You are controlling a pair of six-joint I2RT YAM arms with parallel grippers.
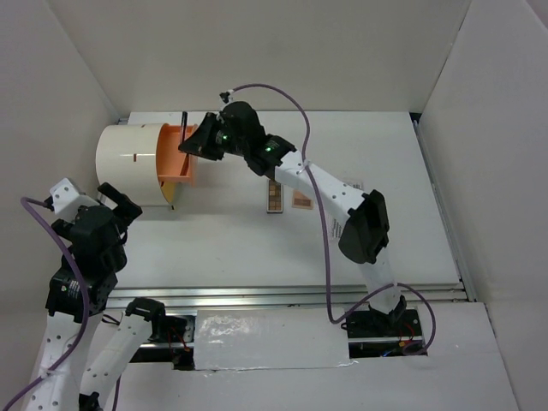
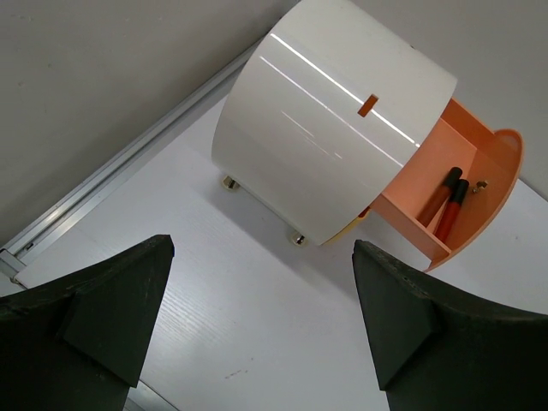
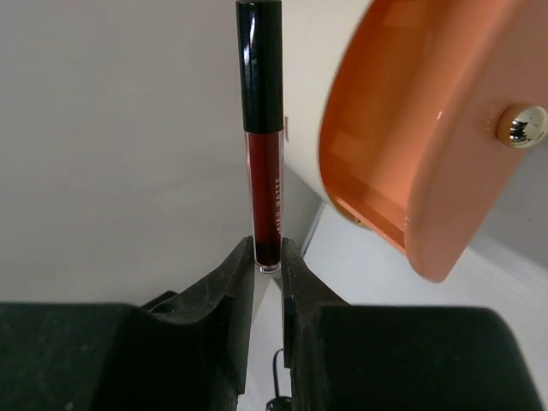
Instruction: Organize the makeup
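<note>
From the top camera, my right arm reached across to the far left. Its jaws hung just beside the open drawer (image 1: pixel 178 167) of the cylinder (image 1: pixel 128 158), and a tube (image 1: pixel 183 125) stood up out of them. My left arm sat folded at the left edge, touching nothing. On the table (image 1: pixel 214 244) a palette (image 1: pixel 274 195) and a small peach piece (image 1: pixel 302 199) lay just beside each other under the right forearm, well apart from the drawer.

From the left wrist, the left jaws gaped wide and held nothing, pointed at the cylinder (image 2: pixel 325 128) from a way off. The drawer (image 2: pixel 484 163) stood pulled out, with two tubes (image 2: pixel 449 201) lying side by side in its tray.

From the right wrist, the right jaws were nearly closed, pinching the tube (image 3: pixel 261 128) by its dark-red bottom end. It stood upright with the black cap on top. The drawer front (image 3: pixel 411 111) and its knob (image 3: pixel 524 127) were near on the right, not touching the tube.

I judged the step to be stowing a third tube. The next move called for carrying it over the tray, tipping it flat alongside the other two, and letting go low so it would not bounce out. The palette and the peach piece were not yet put away.
</note>
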